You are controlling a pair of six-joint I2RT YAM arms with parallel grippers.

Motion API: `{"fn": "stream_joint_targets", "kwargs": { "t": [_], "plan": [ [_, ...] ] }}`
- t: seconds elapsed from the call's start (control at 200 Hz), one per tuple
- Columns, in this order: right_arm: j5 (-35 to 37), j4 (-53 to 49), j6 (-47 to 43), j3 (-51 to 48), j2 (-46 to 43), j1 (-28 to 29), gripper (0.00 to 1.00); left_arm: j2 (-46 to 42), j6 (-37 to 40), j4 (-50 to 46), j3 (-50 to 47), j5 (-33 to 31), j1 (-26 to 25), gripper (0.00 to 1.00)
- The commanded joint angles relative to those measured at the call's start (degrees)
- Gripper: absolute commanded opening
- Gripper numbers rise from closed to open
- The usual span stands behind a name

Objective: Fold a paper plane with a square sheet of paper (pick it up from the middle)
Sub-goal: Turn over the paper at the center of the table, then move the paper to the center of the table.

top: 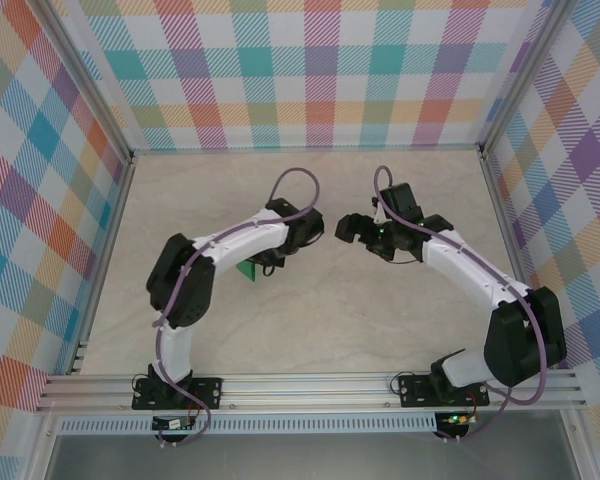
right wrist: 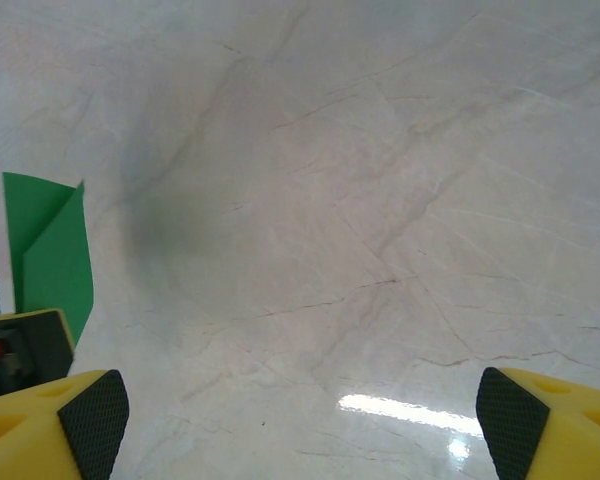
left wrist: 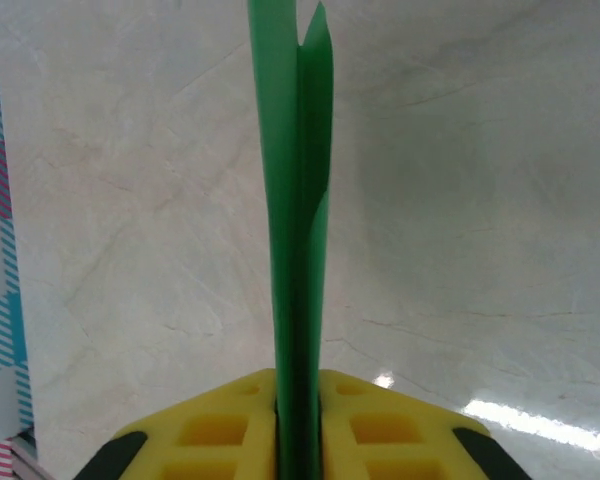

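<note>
Yellow left claw (left wrist: 298, 425) pinches folded green sheet (left wrist: 296, 200) upright; right claw (right wrist: 302, 425) gapes empty above table (right wrist: 400, 200).

white arms (top: 242, 240), black joints (top: 185, 282), purple cables (top: 296, 176), yellow pincer fingers (left wrist: 220, 432)

No words, numbers, labels or signs could be read anywhere.
</note>
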Motion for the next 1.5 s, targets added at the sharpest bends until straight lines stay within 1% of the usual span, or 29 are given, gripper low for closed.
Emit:
{"fn": "stream_joint_targets", "kwargs": {
  "t": [0.0,0.05,0.11,0.13,0.18,0.24,0.29,0.375,0.48,0.56,0.655,0.82,0.9,0.96,1.07,1.205,1.415,1.495],
  "plan": [
    [2.93,-0.95,0.45,-1.05,-2.15,0.16,0.92,4.32,0.39,-1.11,3.54,-0.05,-2.62,0.22],
    [3.31,-0.94,0.45,-1.47,-2.51,0.16,0.92,4.68,1.95,2.98,3.69,4.78,-2.79,0.27],
    [3.96,-1.09,0.38,-1.88,-2.94,0.15,0.92,3.88,3.33,7.31,3.57,9.69,-2.76,0.37],
    [4.14,-1.12,0.37,-2.02,-3.01,0.16,0.92,3.46,3.55,8.3,3.66,10.89,-2.68,0.4],
    [4.57,-1.31,0.22,-2.31,-3.14,0.12,0.92,2.01,4.11,10.52,3.86,13.45,-2.56,0.53],
    [4.4,-1.16,0.06,-2.58,-3.02,0.16,0.91,-0.25,4.58,12.91,3.56,16.78,-1.79,0.61],
    [3.32,-0.02,-0.22,-3.07,-2.59,0.24,0.9,-2.39,4.8,14.72,2.83,19.31,-0.72,0.7],
    [2.87,0.86,-0.38,-2.72,-0.72,1.69,0.86,-6.68,4.36,18.03,-0.08,23.8,1.87,0.79],
    [2.81,1.39,0.36,-1.0,2.87,5.61,0.84,-13.03,2.54,22.87,-6.66,28.54,6.55,0.89],
    [3.22,2.66,1.45,0.48,5.63,9.55,0.83,-17.83,0.9,26.12,-12.47,31.12,10.72,0.93],
    [2.96,4.41,2.86,3.29,9.73,14.84,0.82,-22.92,-0.72,28.29,-18.83,31.72,15.41,0.95],
    [3.72,5.89,4.72,10.41,18.19,23.82,0.74,-30.51,-2.32,30.16,-28.34,32.46,22.2,0.97],
    [3.88,6.82,5.74,13.84,22.42,27.15,0.7,-33.96,-3.06,31.28,-32.59,32.88,25.21,0.97],
    [4.75,6.22,6.84,16.77,25.82,29.01,0.67,-36.44,-3.74,31.2,-35.02,31.38,26.65,0.96],
    [6.98,3.89,9.06,22.73,31.97,30.54,0.63,-40.65,-4.24,31.29,-38.82,28.52,28.22,0.97],
    [11.71,-0.12,9.16,27.59,36.77,30.84,0.62,-43.18,-4.12,30.8,-40.95,28.34,29.86,0.98],
    [17.62,-7.65,4.33,33.13,42.12,30.81,0.62,-42.72,-3.86,31.49,-41.62,30.1,30.56,0.98],
    [17.84,-8.38,0.63,32.99,42.98,30.75,0.62,-41.99,-3.9,32.05,-41.49,31.23,30.56,0.97]
  ]
}}
